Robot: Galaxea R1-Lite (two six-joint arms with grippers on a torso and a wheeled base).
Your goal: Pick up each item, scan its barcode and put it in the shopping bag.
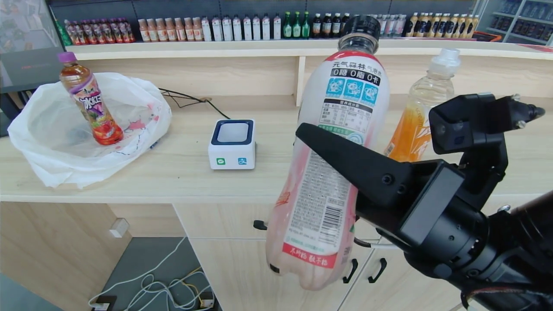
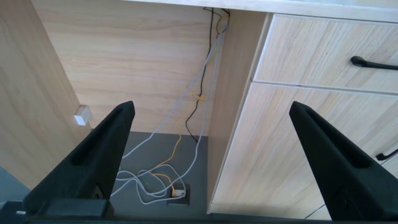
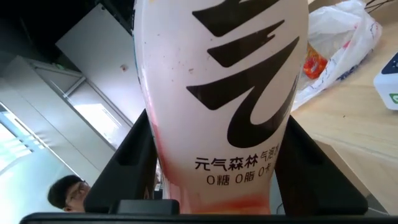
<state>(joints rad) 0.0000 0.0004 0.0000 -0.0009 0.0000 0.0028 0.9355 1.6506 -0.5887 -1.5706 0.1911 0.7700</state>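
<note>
Bottle clamped near-upright in right gripper, right of centre; scanner off to its left, mid-frame; left gripper gaping.

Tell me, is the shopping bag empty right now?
No, a tea bottle with a purple cap stands tilted inside the white shopping bag.

Pink-white bottle with black cap; navy-rimmed white scanner
</note>
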